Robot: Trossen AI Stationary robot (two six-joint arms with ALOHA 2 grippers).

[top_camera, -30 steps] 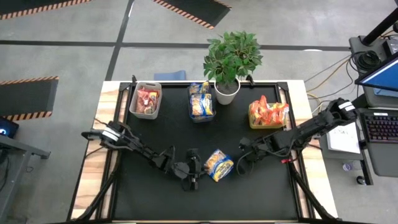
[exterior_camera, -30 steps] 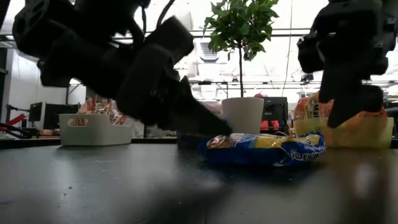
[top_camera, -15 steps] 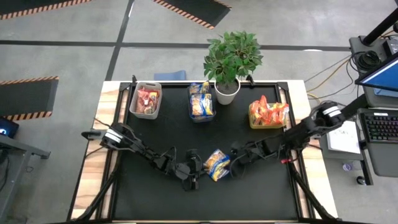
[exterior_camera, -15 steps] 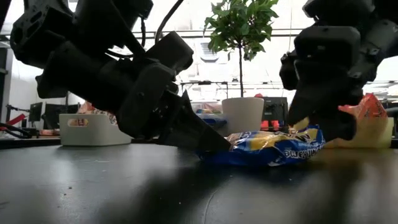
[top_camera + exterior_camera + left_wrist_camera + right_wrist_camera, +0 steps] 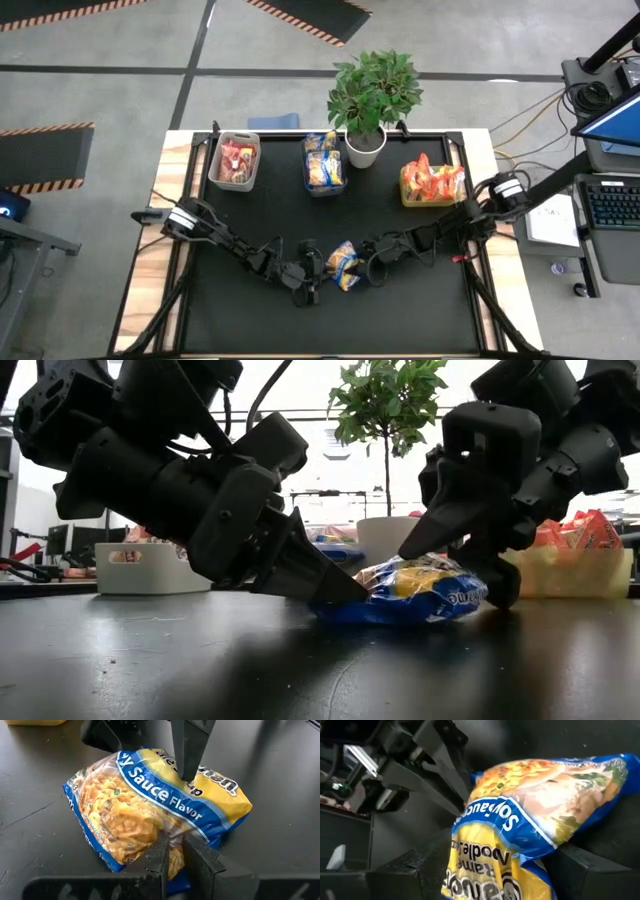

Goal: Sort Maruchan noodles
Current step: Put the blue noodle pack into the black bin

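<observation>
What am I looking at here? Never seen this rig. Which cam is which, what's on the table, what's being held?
Two dark robot arms work at a black table. One picture looks straight down, one looks level across the tabletop, and two come from cameras on the arms' wrists.

At the far edge stand three bins: a grey bin with red-orange packets, a dark bin with blue-and-yellow ones, a yellowish bin with orange ones, plus a potted plant.

Near the front lies one blue-and-yellow noodle packet. The left claw is pinched shut on its edge. The right claw straddles the opposite end, fingers apart on either side.
</observation>
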